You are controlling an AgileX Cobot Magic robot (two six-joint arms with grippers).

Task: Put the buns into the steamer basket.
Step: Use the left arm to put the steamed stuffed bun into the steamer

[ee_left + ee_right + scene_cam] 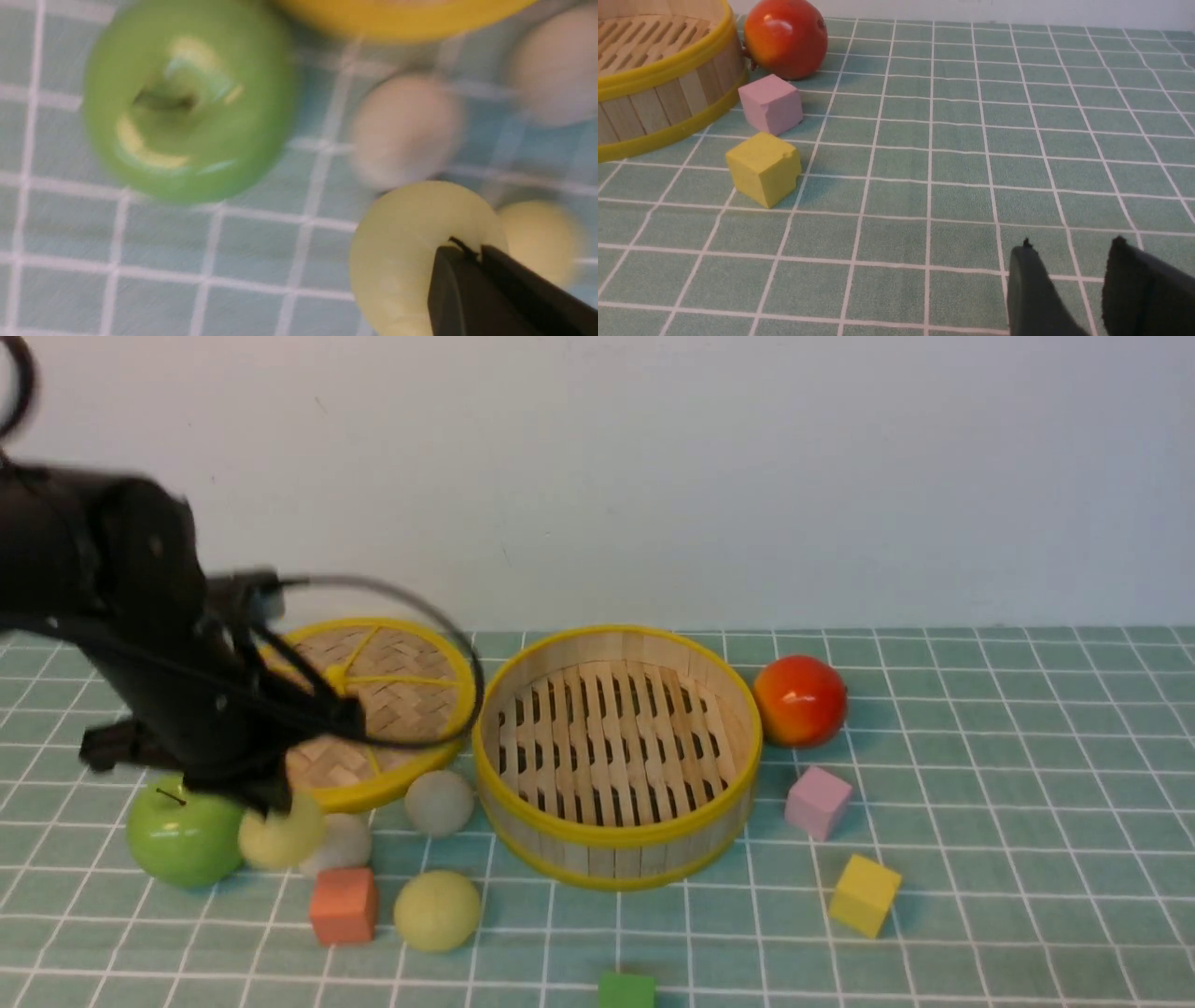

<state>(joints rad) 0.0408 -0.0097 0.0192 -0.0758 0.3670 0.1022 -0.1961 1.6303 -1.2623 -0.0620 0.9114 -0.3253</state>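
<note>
So the left gripper's (pixel 460 249) pinched shut on a yellowish bun (pixel 416 261), apple (pixel 184 831) at its 9 o'clock and steamer basket (pixel 616 849) between 2 and 3 in the front view, while the right gripper's (pixel 1071 245) open, holding nothing.

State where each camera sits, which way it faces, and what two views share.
Front view: between the arms, looking forward over the bamboo steamer basket; the left arm and its gripper show.
Left wrist view: on the left wrist, looking down at buns and the green apple; that gripper's fingertips show.
Right wrist view: on the right wrist, looking across the grid-lined table; the right gripper's fingers show.
Shared: front and right wrist views both show the yellow block.
</note>
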